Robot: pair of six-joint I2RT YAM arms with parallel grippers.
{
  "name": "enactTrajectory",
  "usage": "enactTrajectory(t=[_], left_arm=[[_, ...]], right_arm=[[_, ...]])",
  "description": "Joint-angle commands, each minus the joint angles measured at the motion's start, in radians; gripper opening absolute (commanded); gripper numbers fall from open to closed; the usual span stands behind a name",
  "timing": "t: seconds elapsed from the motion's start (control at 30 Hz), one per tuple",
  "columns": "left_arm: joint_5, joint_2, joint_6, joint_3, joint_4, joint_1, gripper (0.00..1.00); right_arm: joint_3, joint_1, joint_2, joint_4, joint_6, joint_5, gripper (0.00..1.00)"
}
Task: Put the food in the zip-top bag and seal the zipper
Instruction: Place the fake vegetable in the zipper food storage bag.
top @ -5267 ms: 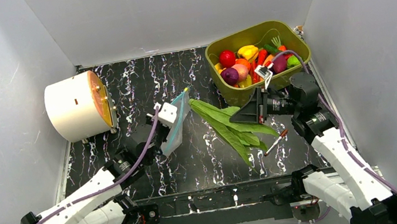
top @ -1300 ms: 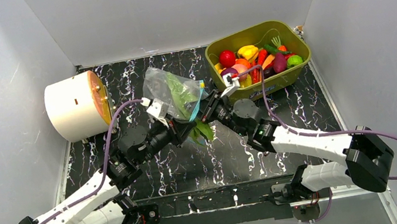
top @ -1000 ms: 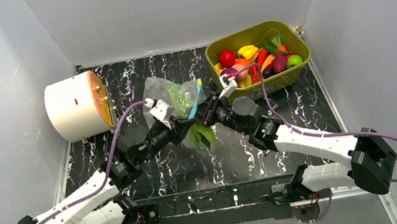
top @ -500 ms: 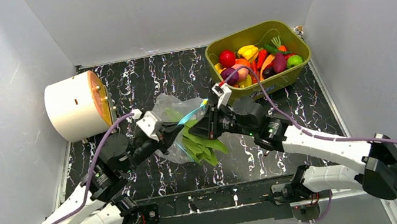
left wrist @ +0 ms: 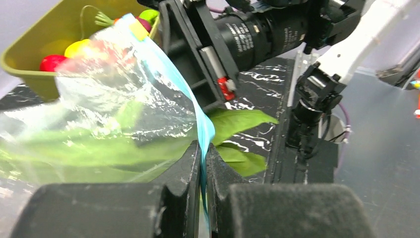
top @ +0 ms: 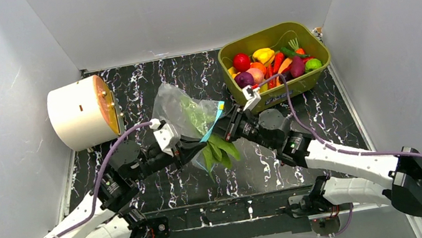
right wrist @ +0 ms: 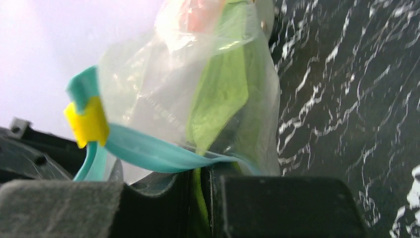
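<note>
A bunch of floppy green leaves [top: 221, 150] sits half inside the clear, crinkly zip-top bag [top: 176, 102], tips poking out below. The bag is held up mid-table over the black marbled table [top: 146, 81]. The left gripper [left wrist: 202, 148] is pinched tight on the teal zipper [left wrist: 200, 121]. The right gripper [right wrist: 199, 171] clamps the leaves, their green in its gap. The olive tub [top: 310, 79], back right, holds glossy toy fruit and veg [top: 241, 62].

The clear zip-top bag [top: 172, 103] is hanging raised, its teal zipper [top: 211, 122] running slantwise. A bunch of green leaves [top: 219, 150] is sticking halfway out of it
</note>
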Motion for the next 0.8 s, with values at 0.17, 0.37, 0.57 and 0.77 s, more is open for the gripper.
enactTrajectory(t=[0.17, 0.37, 0.57, 0.77], left_arm=[[0.087, -0.019, -0.167, -0.071, 0.173, 0.003, 0.0], [0.052, -0.019, -0.189, -0.1, 0.21, 0.002, 0.0], [-0.129, -0.018, -0.282, -0.109, 0.232, 0.002, 0.0], [-0.376, 0.045, -0.261, -0.015, 0.065, 0.003, 0.0]], right_arm=[[0.018, 0.015, 0.058, 0.415, -0.073, 0.19, 0.0], [-0.042, 0.03, 0.085, 0.629, -0.097, 0.205, 0.0], [-0.048, 0.031, 0.071, 0.656, -0.151, 0.195, 0.0], [0.091, 0.032, 0.075, 0.161, -0.322, 0.045, 0.22]])
